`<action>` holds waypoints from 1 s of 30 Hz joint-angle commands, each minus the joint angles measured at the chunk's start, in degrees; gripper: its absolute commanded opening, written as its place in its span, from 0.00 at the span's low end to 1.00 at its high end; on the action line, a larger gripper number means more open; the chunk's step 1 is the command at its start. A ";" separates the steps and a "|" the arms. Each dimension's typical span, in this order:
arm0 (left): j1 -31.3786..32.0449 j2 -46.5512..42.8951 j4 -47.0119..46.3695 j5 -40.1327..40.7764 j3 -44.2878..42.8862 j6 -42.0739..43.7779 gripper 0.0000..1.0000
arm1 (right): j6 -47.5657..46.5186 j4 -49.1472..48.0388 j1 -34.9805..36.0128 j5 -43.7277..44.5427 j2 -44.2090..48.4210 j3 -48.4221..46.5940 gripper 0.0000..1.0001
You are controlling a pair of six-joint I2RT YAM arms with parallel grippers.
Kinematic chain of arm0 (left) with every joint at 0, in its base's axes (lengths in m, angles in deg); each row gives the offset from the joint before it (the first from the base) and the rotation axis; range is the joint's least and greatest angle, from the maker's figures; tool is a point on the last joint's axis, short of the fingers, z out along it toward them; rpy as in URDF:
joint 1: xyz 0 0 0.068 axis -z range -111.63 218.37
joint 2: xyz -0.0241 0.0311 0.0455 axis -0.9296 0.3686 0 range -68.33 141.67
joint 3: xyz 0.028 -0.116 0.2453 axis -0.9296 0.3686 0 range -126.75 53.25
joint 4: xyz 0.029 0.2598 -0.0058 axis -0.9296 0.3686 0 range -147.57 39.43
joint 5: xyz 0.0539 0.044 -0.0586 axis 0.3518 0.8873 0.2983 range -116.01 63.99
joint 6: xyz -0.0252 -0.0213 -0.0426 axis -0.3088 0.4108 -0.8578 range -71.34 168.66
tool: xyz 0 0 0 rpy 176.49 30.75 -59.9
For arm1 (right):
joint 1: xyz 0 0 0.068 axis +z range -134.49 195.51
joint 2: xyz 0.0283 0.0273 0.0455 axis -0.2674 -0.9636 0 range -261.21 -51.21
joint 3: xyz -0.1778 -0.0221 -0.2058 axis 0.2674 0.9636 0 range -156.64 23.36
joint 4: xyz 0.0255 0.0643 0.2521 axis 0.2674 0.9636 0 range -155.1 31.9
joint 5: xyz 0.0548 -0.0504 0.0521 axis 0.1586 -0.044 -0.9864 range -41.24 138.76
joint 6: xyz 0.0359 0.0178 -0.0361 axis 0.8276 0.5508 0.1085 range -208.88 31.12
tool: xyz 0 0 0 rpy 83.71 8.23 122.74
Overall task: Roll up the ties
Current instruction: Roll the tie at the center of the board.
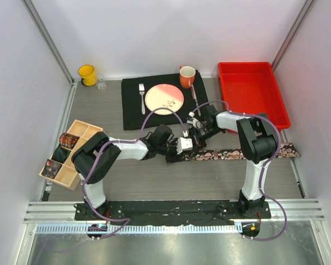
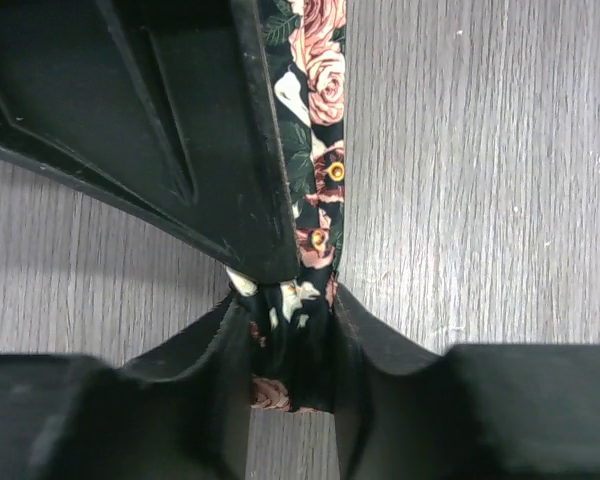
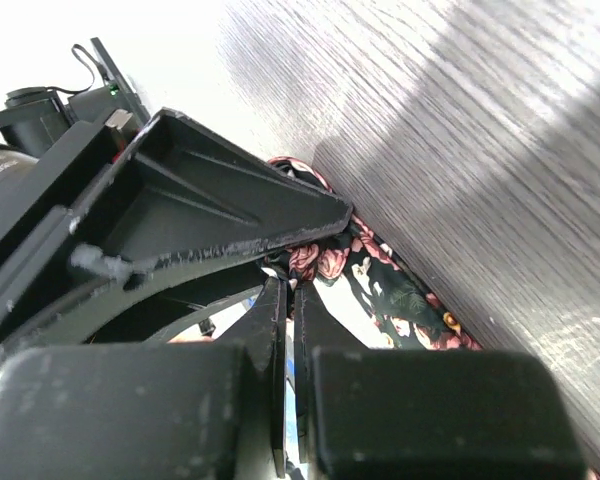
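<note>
Grips the bunched end of a floral tie (image 1: 226, 154) in the left gripper (image 1: 175, 154) at mid-table, fingers (image 2: 380, 365) pressed on the fabric from both sides. Runs flat from there to the right across the table (image 1: 154, 179), reaching its right edge. Has the right gripper (image 1: 191, 139) closed, fingers (image 3: 274, 360) together, tips just beside that gripped end and close against the left gripper; no telling of any fabric pinched between them. At the left, a wooden box (image 1: 87, 132) with a red-brown coil (image 1: 68, 141) and a floral coil (image 1: 51, 169) in separate compartments. At the back, a black mat (image 1: 131, 110) with plate (image 1: 164, 99), fork (image 1: 142, 98) and orange mug (image 1: 187, 77) on it; red bin (image 1: 251, 91) to its right, yellow mug (image 1: 87, 74) to its left.
</note>
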 commanded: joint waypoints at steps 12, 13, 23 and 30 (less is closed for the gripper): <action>-1.44 -0.03 8.06 -4.28 4.20 6.90 0.42 | -2.30 -6.19 0.68 7.65 -3.55 4.78 0.01; -1.52 -0.03 8.49 -4.02 3.94 6.11 0.43 | -2.30 -6.45 0.68 8.00 -3.29 4.87 0.01; -8.19 -8.46 -3.70 -9.02 13.69 -0.65 0.70 | 0.17 -12.95 1.38 11.61 -3.91 8.11 0.01; -8.82 -6.37 -18.29 -12.27 17.12 -7.86 0.71 | 0.60 -14.71 1.29 11.78 -5.84 8.56 0.01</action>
